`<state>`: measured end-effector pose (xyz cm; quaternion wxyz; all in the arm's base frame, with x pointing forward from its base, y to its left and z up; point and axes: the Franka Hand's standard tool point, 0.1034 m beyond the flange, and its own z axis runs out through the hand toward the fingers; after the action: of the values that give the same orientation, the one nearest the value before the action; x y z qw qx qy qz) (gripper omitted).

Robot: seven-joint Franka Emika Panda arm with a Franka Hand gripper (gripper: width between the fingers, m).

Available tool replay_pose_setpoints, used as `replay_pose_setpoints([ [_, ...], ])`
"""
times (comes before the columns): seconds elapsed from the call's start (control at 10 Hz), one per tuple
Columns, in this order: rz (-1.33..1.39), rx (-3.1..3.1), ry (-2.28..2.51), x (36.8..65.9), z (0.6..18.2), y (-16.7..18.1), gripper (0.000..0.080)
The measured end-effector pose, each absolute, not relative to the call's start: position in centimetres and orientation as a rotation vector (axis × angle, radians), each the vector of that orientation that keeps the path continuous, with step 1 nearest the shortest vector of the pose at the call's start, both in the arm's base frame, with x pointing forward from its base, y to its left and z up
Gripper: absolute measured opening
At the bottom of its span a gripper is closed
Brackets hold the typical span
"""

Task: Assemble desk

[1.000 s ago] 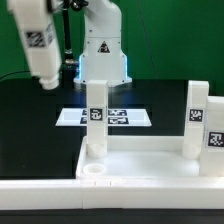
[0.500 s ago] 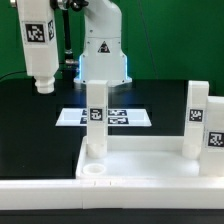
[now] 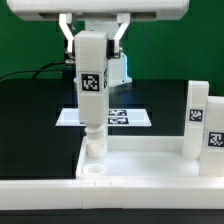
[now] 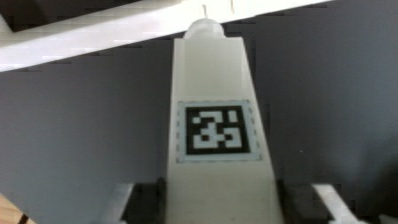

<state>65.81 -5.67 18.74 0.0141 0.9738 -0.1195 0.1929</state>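
My gripper is shut on a white square leg with a black-and-white tag and holds it upright in the air. The leg hangs over the near corner of the white tabletop on the exterior view's left, above the round empty socket. It covers most of another leg that stands in the tabletop behind it; only that leg's foot shows. Two more tagged legs stand on the right side. In the wrist view the held leg runs out between my fingers.
The marker board lies flat on the black table behind the tabletop. The robot's base stands at the back, partly hidden by the held leg. A green wall closes the scene behind.
My gripper has carried the leg from the exterior view's upper left to the right, and it now hangs in front of the standing leg, over the tabletop's left corner.
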Motion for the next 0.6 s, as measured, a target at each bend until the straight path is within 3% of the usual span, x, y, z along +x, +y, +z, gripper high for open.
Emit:
replay_pose_setpoints([
  [0.4,0.627,3.026,-0.381,66.3,19.3,-5.8,0.0288],
  [0.6,0.690,3.009,-0.408,64.6,18.4,-5.7,0.0288],
])
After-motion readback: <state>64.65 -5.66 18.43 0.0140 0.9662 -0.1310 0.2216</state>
